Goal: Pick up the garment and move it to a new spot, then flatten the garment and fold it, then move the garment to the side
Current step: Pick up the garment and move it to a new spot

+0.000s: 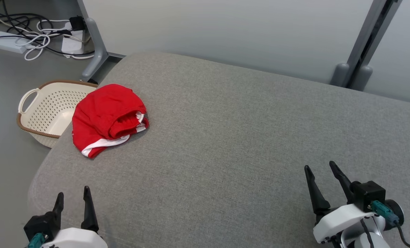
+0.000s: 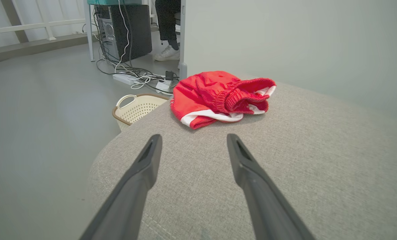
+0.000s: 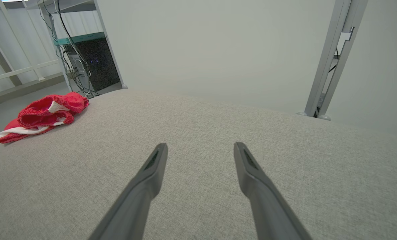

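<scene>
The garment [image 1: 106,117] is a pair of red shorts with white trim, bunched in a heap near the left edge of the grey padded surface [image 1: 246,137]. It lies straight ahead of my left gripper [image 2: 193,140], garment [image 2: 220,96] a short way beyond the fingertips. My left gripper [image 1: 73,194] stands open at the lower left, empty. At the lower right my right gripper [image 1: 318,167] is open and empty too, far from the garment [image 3: 43,115], which lies at that view's far left beyond the right gripper [image 3: 200,146].
A cream perforated basket [image 1: 46,110] with a brown rim stands on the floor just left of the garment. Cables and a power strip [image 1: 8,43] lie on the floor behind it. Grey frame posts [image 1: 358,58] rise behind the surface. A person's shoe [image 2: 166,53] shows far back.
</scene>
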You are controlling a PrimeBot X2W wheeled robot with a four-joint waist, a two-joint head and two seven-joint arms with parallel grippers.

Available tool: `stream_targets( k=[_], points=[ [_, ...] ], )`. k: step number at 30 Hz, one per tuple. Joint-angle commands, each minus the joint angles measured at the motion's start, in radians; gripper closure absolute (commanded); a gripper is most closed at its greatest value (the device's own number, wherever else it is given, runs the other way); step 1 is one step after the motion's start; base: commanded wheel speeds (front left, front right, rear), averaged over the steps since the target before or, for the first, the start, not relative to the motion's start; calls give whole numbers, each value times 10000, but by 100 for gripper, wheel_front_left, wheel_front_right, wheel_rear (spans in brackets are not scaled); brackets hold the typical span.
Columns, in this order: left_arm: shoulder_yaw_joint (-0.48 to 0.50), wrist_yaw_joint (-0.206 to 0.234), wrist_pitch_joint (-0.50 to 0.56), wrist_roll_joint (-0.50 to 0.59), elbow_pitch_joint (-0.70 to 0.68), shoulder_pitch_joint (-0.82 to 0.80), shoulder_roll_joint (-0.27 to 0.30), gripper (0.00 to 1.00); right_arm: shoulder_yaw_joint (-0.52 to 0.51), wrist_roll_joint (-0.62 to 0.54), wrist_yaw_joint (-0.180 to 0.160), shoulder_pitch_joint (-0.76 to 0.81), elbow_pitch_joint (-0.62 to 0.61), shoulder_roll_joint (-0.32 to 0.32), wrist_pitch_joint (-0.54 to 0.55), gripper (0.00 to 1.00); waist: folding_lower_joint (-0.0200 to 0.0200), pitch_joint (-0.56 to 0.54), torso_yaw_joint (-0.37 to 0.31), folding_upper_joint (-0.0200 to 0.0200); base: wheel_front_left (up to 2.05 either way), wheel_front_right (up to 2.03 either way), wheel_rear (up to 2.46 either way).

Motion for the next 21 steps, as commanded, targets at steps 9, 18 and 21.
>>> stream_targets(
  k=[9, 18, 21],
  points=[
    [816, -751, -18, 370, 1321, -2067, 244, 0, -125, -622, -3, -642, -220, -61, 4, 0, 0, 1287, -820, 0, 0, 0, 0],
    [1190, -1020, -20, 563, 2994, -4019, 834, 0, -60, -986, -3, -1170, -536, -59, 4, 0, 0, 2330, -1467, 0, 0, 0, 0],
    [1359, -1008, -20, 548, 3648, -4618, 1143, 0, -33, -1069, -3, -1370, -663, -59, 4, 0, 0, 2655, -1712, 0, 0, 0, 0]
  ],
)
